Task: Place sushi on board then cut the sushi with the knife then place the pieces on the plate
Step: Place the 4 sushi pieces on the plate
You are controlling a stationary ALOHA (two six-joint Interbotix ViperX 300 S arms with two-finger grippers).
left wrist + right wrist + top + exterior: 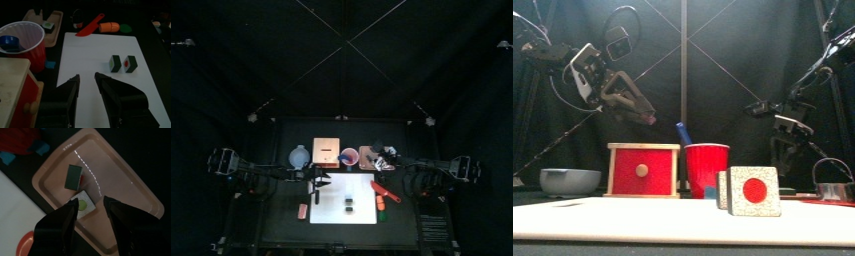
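Note:
Two dark green sushi pieces (123, 63), one with a red centre and one with a green centre, stand side by side on the white board (90, 55), large in the front view (754, 190). Two more pieces lie in the pink tray (113, 173): one on its side (73, 176), one flat with a pale face (85, 204). My right gripper (91, 203) hangs open just above that flat piece, holding nothing. My left gripper (87, 76) is open and empty over the board's far left corner. The red knife (90, 26) lies at the board's right edge. The blue knife (684, 132) stands in the red cup (707, 168).
The wooden box (643, 170) with its red drawer front stands left of the cup, with the blue-grey bowl (569, 180) further left. An orange toy food (110, 26) lies beside the red knife. A small red thing (302, 210) lies left of the board.

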